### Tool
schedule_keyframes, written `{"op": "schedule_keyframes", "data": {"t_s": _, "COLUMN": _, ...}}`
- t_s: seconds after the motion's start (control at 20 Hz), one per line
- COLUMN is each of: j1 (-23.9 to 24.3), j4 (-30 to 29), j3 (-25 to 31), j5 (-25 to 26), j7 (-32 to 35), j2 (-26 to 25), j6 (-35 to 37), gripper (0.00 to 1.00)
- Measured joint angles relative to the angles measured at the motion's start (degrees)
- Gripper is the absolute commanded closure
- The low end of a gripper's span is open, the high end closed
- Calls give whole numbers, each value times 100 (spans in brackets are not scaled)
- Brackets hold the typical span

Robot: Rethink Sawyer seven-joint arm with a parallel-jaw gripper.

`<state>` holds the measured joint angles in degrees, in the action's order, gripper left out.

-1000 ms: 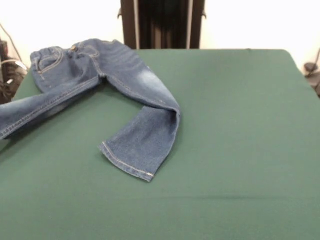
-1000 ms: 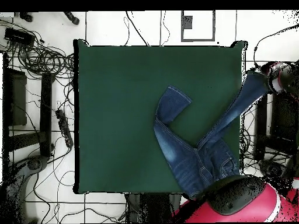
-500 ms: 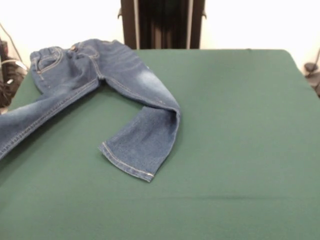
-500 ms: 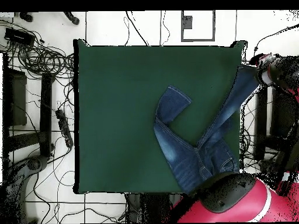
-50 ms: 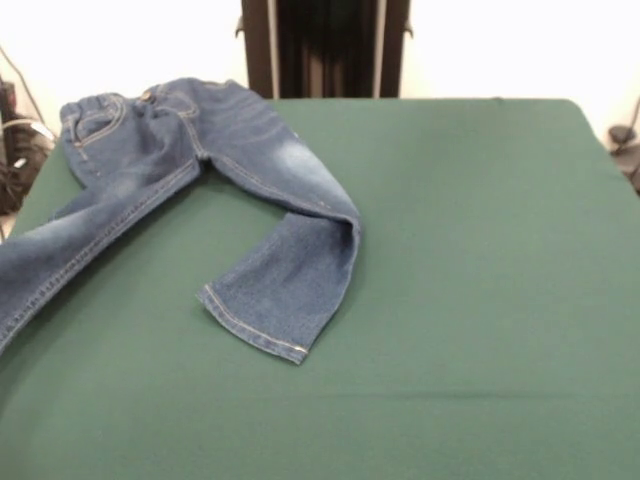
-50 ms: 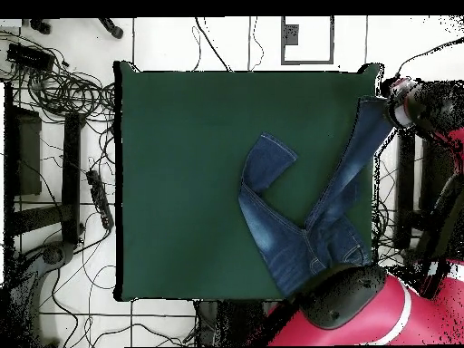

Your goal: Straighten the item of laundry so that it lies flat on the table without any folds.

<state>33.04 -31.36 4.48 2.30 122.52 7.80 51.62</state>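
Observation:
The item of laundry [image 5: 230, 150], blue denim jeans, lies near the table's [image 5: 480, 250] far left corner in the front view. One leg [image 5: 290, 270] is folded back on itself at the knee, with its cuff pointing toward the camera. The other leg [image 5: 60, 240] stretches straight and runs out of the picture's left edge. In the overhead view this leg [image 6: 353, 168] reaches past the table's [image 6: 181, 181] right edge. There my gripper [image 6: 396, 98] is shut on its end. The waistband [image 6: 340, 263] lies by the bottom right corner. The front view does not show the gripper.
My red arm base [image 6: 362, 313] overlaps the table's bottom right corner in the overhead view, and the arm [image 6: 439, 122] reaches along the right side. Tangled cables [image 6: 63, 91] and dark racks [image 6: 23, 154] lie on the floor to the left.
In the overhead view my gripper has carried the leg's end mostly left, in toward the table, and a little up. The held leg has swung with it and stretched straighter. The folded leg and waistband stayed put.

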Motion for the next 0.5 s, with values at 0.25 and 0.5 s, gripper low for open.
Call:
{"op": "schedule_keyframes", "data": {"t_s": 0.25, "j1": -262, "j4": 56, "j3": -4, "j5": 0, "j7": 0, "j2": 3, "j6": 99, "gripper": 100}}
{"op": "schedule_keyframes", "data": {"t_s": 0.5, "j1": -568, "j4": 184, "j3": -31, "j5": 0, "j7": 0, "j2": -3, "j6": 261, "gripper": 100}}
